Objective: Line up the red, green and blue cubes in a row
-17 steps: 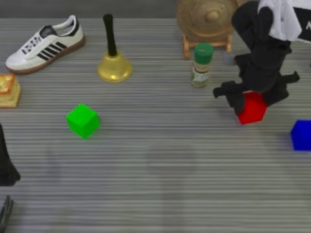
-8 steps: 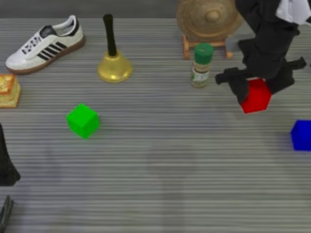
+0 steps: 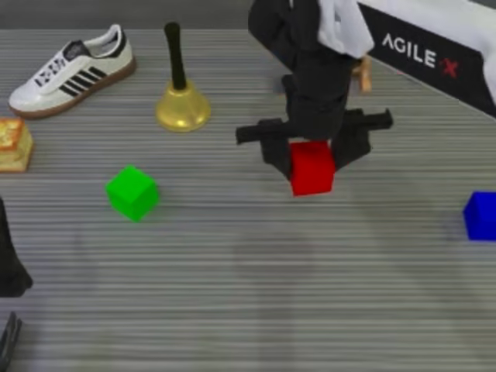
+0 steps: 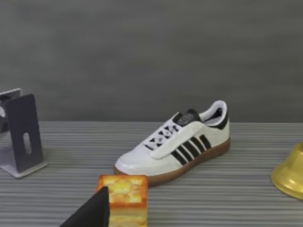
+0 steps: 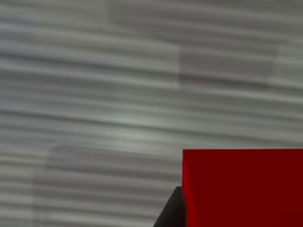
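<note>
My right gripper (image 3: 311, 159) is shut on the red cube (image 3: 312, 168) and holds it above the middle of the table, right of centre. In the right wrist view the red cube (image 5: 244, 187) fills one corner over bare striped tabletop, with one dark fingertip (image 5: 174, 212) against its side. The green cube (image 3: 132, 192) sits on the table at the left. The blue cube (image 3: 480, 215) rests at the right edge. My left arm (image 3: 9, 267) is parked at the lower left edge.
A white sneaker (image 3: 71, 68) lies at the back left, with a brass bell (image 3: 181, 99) beside it. A toast-like block (image 3: 14, 144) sits at the left edge. The right arm covers the items at the back middle.
My right gripper has carried the red cube leftward, from the right side toward the middle of the table. The arm now hides the spice jar and straw hat.
</note>
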`<state>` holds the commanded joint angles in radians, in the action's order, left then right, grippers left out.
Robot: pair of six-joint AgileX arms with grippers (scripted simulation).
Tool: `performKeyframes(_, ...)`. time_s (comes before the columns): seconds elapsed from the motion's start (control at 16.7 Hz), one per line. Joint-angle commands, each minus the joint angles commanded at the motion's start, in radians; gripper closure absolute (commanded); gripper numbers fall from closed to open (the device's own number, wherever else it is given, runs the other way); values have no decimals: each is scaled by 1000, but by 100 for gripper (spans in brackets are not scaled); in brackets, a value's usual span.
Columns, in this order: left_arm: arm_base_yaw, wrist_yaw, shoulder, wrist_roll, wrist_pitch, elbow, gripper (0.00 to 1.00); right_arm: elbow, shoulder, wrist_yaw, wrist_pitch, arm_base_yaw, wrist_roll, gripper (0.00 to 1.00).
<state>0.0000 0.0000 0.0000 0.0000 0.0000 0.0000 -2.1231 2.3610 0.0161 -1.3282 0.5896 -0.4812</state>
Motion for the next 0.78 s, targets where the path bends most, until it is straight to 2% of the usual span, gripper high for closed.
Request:
performKeyframes(0.24,0,0,0,0,0,0,0,-179,89,6,-98,191,-291,100)
performKeyframes(0.42,0,0,0,0,0,0,0,-273,126,11,-143,294,-419,100)
performKeyframes(0.54,0,0,0,0,0,0,0,-299,133,13,-154,323,-451,100)
performKeyframes(0.78,0,0,0,0,0,0,0,-297,130,11,-152,322,-453,100)
